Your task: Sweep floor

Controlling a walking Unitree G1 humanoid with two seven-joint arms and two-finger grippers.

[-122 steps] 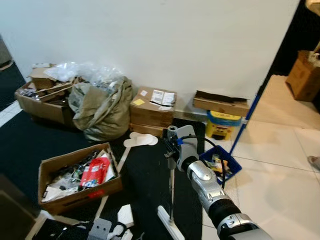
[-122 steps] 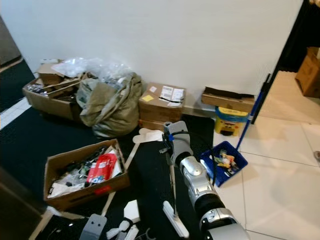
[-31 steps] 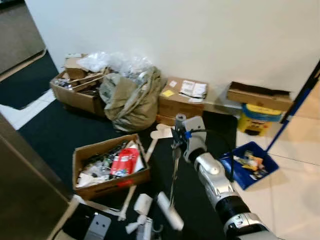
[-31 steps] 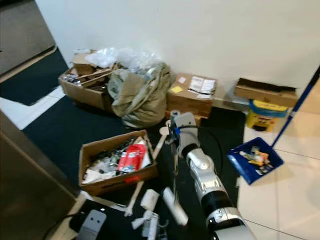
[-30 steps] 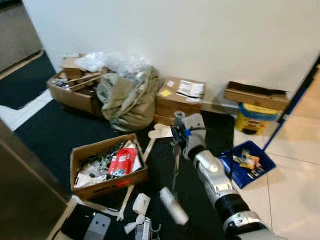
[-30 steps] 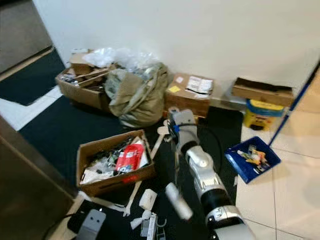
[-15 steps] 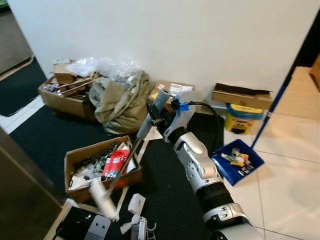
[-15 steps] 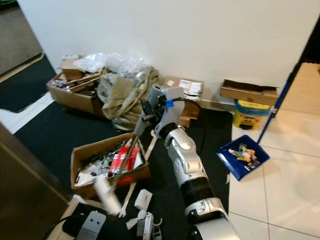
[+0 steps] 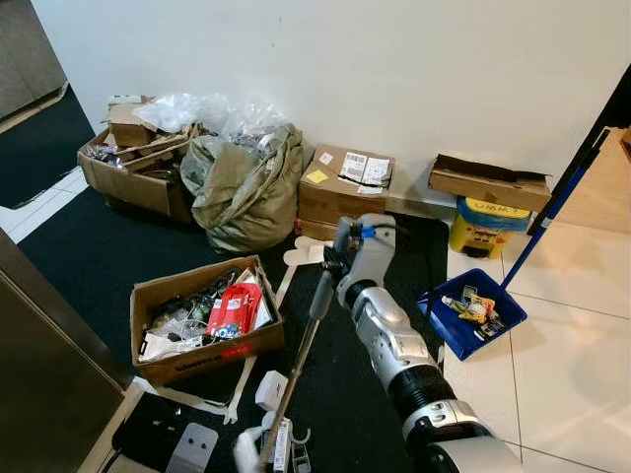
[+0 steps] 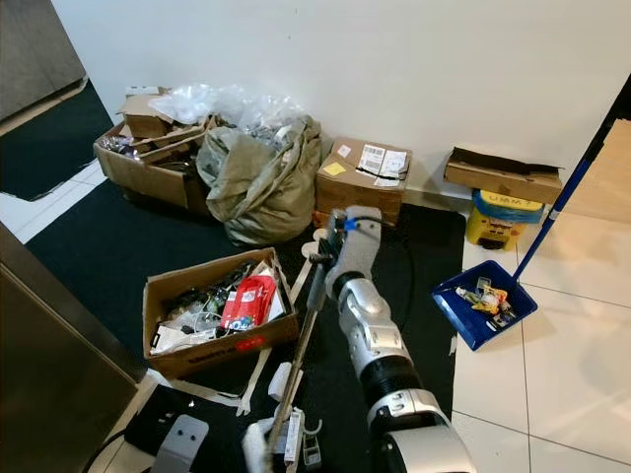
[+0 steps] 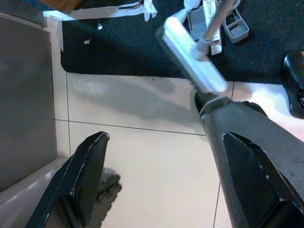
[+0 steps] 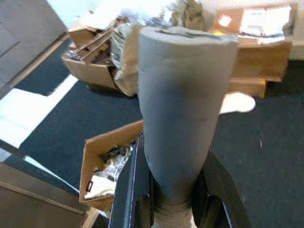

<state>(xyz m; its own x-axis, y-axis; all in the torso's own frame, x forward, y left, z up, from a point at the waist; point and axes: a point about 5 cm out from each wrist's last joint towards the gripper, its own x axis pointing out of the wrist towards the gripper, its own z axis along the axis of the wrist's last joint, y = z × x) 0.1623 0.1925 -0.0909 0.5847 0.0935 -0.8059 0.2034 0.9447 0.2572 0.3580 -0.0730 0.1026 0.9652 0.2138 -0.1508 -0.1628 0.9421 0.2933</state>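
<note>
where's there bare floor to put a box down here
Free: black mat between the sack and the open box; tile right of the dustpan. Crowded: along the wall, and by the broom head.

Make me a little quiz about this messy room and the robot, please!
1. True or false: the right gripper holds the broom by its grey handle.
2. What colour is the dustpan on the tiles? A. red B. blue C. green
3. Fill in: the broom's white head lies near the scraps on the dark ______.

Key: 1 true; 2 B; 3 carpet.
</note>
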